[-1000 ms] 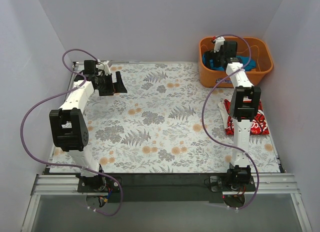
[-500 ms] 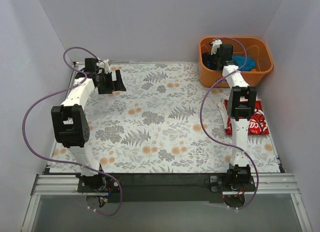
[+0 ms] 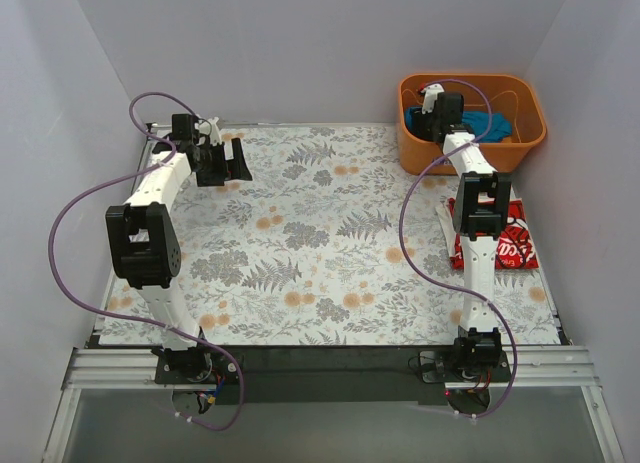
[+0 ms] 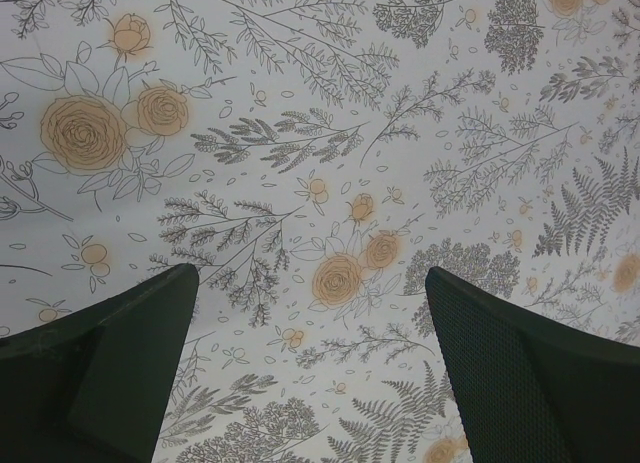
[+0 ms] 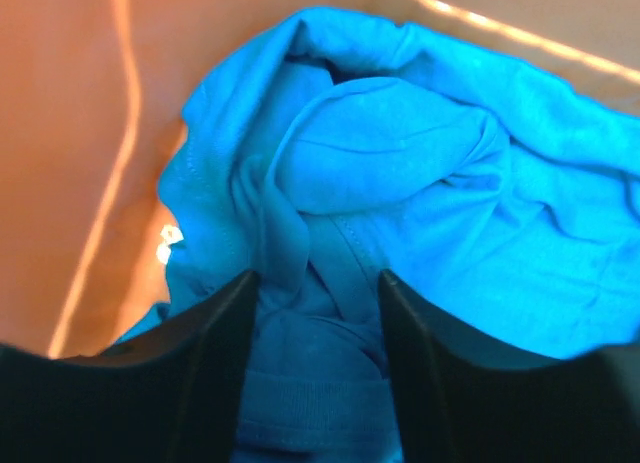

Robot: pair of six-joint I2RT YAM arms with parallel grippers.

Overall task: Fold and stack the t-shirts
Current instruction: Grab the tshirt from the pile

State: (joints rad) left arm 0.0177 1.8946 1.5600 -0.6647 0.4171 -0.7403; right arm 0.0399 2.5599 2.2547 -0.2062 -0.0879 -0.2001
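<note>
The teal-blue t-shirt (image 5: 450, 183) lies crumpled inside the orange basket (image 3: 528, 135) at the back right; it also shows in the top view (image 3: 492, 126). My right gripper (image 3: 437, 120) reaches down into the basket, and in the right wrist view (image 5: 318, 278) its jaws stand partway closed on a bunched fold near the shirt's ribbed collar. The red t-shirt (image 3: 514, 245) with white lettering lies flat on the table at the right, partly hidden by my right arm. My left gripper (image 3: 230, 163) is open and empty over the floral tablecloth (image 4: 330, 163) at the back left.
The basket's orange wall (image 5: 70, 133) is close on the left of my right fingers. White walls enclose the table on the back and both sides. Purple cables loop from both arms.
My right gripper has moved further down into the basket onto the teal-blue shirt. My left arm has shifted slightly toward the back.
</note>
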